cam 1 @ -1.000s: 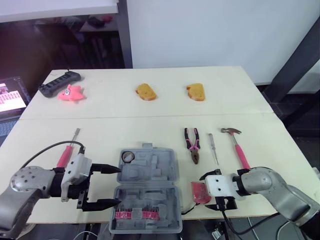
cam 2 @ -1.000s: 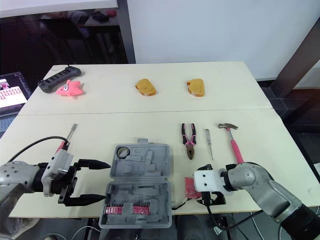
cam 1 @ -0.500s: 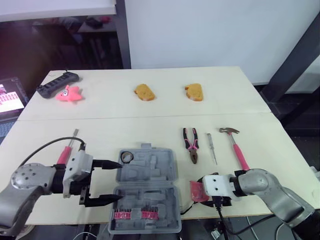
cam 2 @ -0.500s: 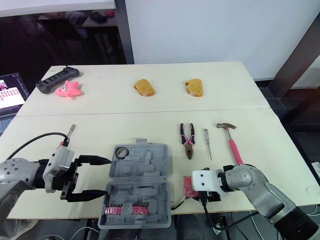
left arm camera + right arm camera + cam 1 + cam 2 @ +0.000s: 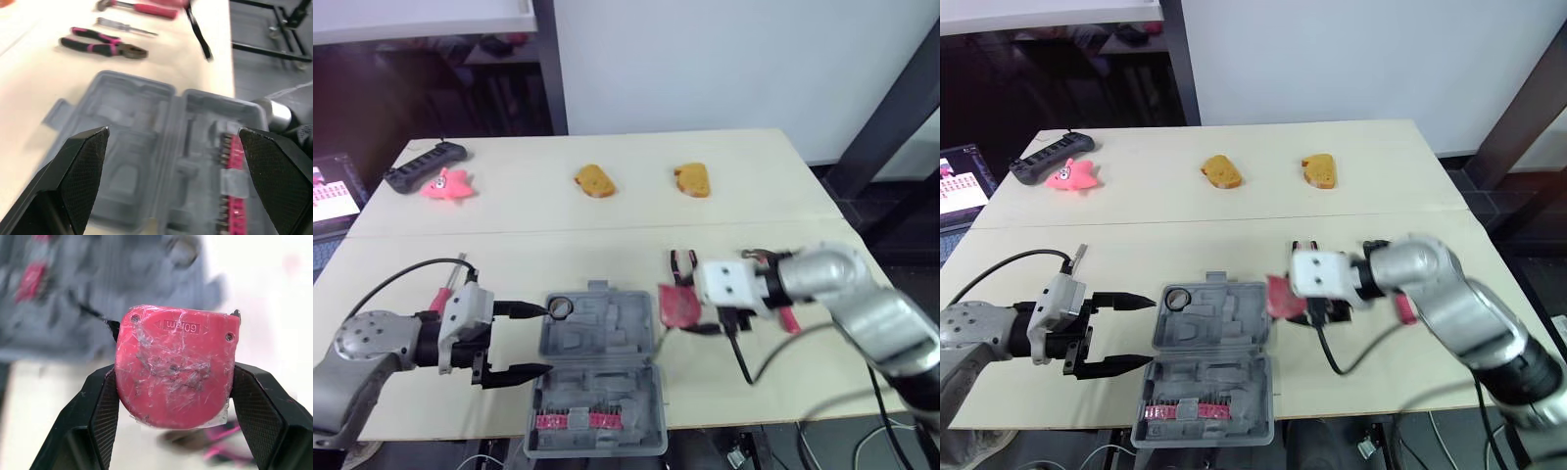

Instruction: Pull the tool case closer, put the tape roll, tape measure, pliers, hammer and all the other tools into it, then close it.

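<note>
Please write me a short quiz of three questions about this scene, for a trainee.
1. True or false: the case is shut.
2. What does the right gripper hold? A. hammer B. tape measure C. pliers
3. Fill in: the left gripper is ___, beside the case.
Key: 1 false; 2 B; 3 open.

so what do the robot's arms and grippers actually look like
The left arm and right arm are rounded silver-grey metal segments, each ending in a white boxy wrist block. A thin black cable loops from each wrist. The left gripper and right gripper each have two black fingers that taper to points and carry a cross-hatched texture.
</note>
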`<state>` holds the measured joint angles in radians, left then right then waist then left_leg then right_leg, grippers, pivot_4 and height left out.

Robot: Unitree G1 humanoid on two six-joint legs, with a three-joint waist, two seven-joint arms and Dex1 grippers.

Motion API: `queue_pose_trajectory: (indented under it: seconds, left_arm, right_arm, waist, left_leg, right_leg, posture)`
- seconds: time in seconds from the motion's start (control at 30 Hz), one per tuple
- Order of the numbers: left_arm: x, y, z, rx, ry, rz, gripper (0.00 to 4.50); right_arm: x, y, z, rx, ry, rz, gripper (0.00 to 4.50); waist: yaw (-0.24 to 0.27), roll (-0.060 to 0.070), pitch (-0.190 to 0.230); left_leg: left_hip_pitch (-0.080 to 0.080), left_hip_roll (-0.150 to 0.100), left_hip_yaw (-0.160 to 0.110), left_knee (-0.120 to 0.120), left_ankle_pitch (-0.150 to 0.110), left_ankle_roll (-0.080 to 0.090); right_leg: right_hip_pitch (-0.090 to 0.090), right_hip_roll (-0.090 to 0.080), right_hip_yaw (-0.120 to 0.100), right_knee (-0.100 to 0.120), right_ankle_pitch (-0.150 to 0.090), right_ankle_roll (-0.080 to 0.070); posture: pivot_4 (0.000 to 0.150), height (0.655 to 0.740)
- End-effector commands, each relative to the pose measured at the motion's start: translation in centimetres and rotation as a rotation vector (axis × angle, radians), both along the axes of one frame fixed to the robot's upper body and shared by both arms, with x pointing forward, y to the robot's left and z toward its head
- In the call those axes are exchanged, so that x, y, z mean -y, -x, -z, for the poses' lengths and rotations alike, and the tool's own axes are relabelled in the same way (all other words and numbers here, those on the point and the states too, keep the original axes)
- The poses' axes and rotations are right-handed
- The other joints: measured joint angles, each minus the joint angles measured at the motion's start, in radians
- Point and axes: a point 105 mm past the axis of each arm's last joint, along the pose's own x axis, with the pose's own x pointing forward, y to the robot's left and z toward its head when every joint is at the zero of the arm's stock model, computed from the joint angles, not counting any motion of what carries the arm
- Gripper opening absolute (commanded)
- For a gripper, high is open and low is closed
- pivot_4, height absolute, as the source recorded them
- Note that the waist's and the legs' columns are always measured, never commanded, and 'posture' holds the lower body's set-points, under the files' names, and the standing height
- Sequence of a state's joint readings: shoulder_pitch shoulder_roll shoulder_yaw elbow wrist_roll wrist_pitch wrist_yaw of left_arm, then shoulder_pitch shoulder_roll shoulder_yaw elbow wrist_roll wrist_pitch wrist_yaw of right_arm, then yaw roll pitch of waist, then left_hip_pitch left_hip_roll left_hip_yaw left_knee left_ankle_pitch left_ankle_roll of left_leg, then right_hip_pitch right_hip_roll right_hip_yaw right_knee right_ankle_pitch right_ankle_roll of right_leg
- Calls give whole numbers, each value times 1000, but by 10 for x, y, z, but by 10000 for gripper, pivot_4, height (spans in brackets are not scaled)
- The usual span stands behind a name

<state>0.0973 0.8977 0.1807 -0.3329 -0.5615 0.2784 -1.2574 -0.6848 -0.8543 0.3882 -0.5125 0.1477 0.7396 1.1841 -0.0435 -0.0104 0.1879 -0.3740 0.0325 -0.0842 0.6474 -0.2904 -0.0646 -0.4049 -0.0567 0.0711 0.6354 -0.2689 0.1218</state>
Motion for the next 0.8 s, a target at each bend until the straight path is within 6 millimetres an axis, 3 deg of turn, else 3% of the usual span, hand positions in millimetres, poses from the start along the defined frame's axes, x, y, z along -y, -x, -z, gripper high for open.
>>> queue_pose_trajectory:
  seconds: [0.03, 0.33, 0.8]
  left_arm:
    - [-8, -3, -1, 41, -16, -19, 45000]
    - [-16, 0, 4, 54, -14, -52, 45000]
    - [-20, 6, 13, 43, -2, -74, 45000]
  right_arm:
    - [-20, -13, 14, -38, 49, 21, 28360]
    - [-34, -31, 50, -20, 220, 1, 28360]
    - [-51, -47, 68, 35, 246, -24, 28360]
  waist:
    - [2, 0, 0]
    - [-1, 1, 1]
    - [-2, 1, 0]
  left_leg:
    - [-1, 0, 0, 0, 0, 0]
    - [-9, -1, 1, 1, 0, 0]
    - [-9, -1, 1, 3, 1, -1]
  right_leg:
    - [-1, 0, 0, 0, 0, 0]
    - [-9, -2, 0, 2, 0, 1]
    - [-14, 0, 0, 15, 0, -1]
  posture:
    - [1500, 7400]
    - [1500, 7400]
    - [1500, 7400]
